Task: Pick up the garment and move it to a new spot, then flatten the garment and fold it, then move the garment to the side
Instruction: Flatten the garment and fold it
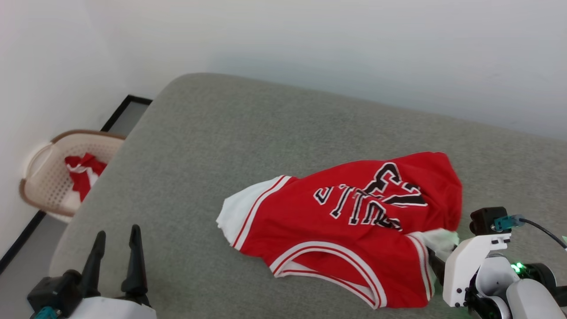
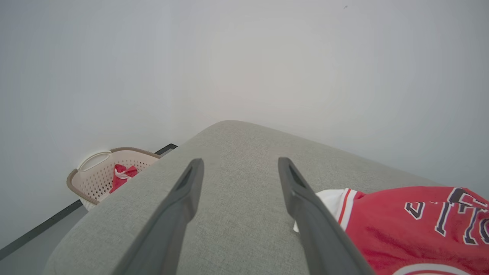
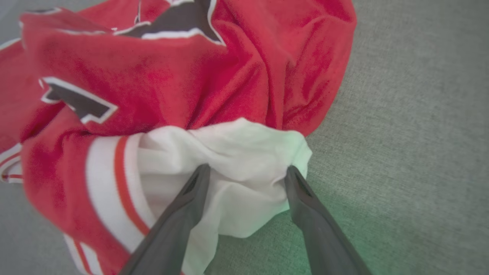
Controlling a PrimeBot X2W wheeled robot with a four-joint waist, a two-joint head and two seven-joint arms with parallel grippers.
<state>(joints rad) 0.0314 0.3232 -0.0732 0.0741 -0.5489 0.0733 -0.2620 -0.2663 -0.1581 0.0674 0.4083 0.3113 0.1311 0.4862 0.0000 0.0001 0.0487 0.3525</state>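
Observation:
The garment [image 1: 354, 221], a red jersey with striped trim and black white-outlined lettering, lies crumpled on the right half of the grey cushion [image 1: 212, 133]. Its white panel [image 3: 237, 152] bunches at the near right corner. My right gripper [image 3: 246, 172] is open, its two fingers straddling that white fold, with cloth between and under them. In the head view the right wrist [image 1: 474, 261] sits at the jersey's near right edge. My left gripper [image 1: 118, 232] stands open over bare cushion at the lower left, apart from the jersey [image 2: 412, 229], with nothing between its fingers [image 2: 187, 198].
A beige perforated basket [image 1: 44, 177] stands on the floor left of the cushion, against the wall, holding a smaller red-and-white cloth [image 1: 82, 173]. A white wall runs behind the cushion's far edge. The cushion's left edge drops to the floor.

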